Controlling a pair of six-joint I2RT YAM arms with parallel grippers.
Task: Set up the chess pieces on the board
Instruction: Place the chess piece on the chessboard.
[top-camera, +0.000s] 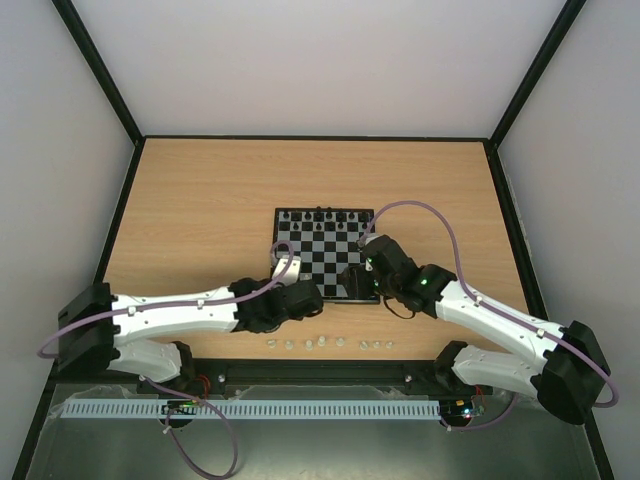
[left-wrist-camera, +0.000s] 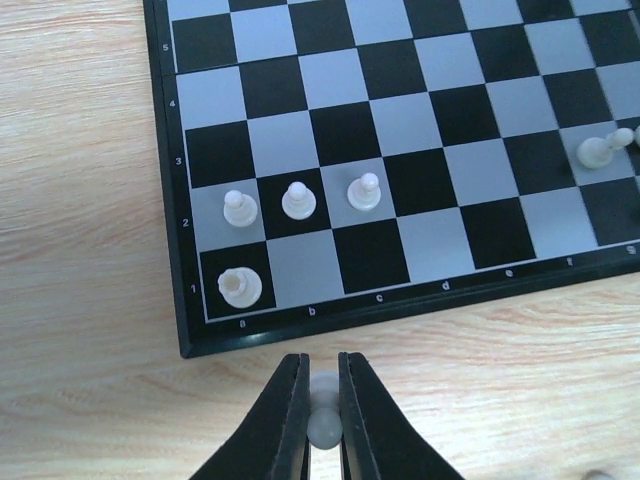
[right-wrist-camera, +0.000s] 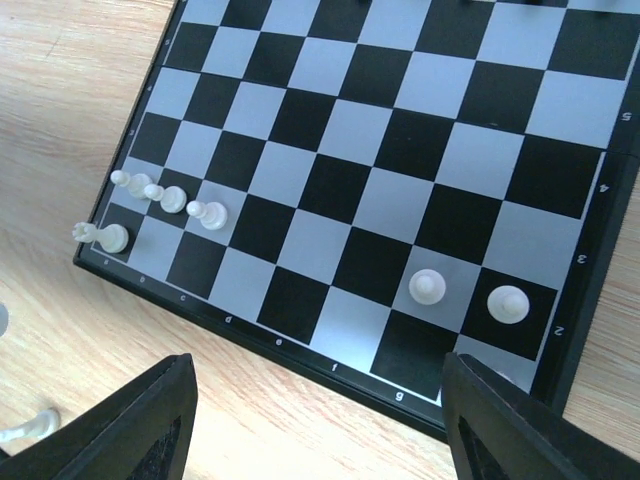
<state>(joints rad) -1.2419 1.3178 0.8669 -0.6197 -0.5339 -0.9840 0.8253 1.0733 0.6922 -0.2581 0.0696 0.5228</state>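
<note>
Several whitish pieces (left-wrist-camera: 298, 201) on board (left-wrist-camera: 166, 200) | left end effector (left-wrist-camera: 322, 370) clamps pale piece (left-wrist-camera: 322, 425) | right end effector (right-wrist-camera: 318, 375) apart

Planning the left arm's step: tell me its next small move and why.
Probably carry the left gripper forward over the empty square beside the rook: it is shut on a white piece off the near edge of the board, and that corner holds only the rook and three pawns.

The surface (left-wrist-camera: 80, 150) is pale matt wood-grain; the board (left-wrist-camera: 175, 220) smooth, faintly glossy plastic; the chess pieces (left-wrist-camera: 298, 200) milky translucent plastic.
</note>
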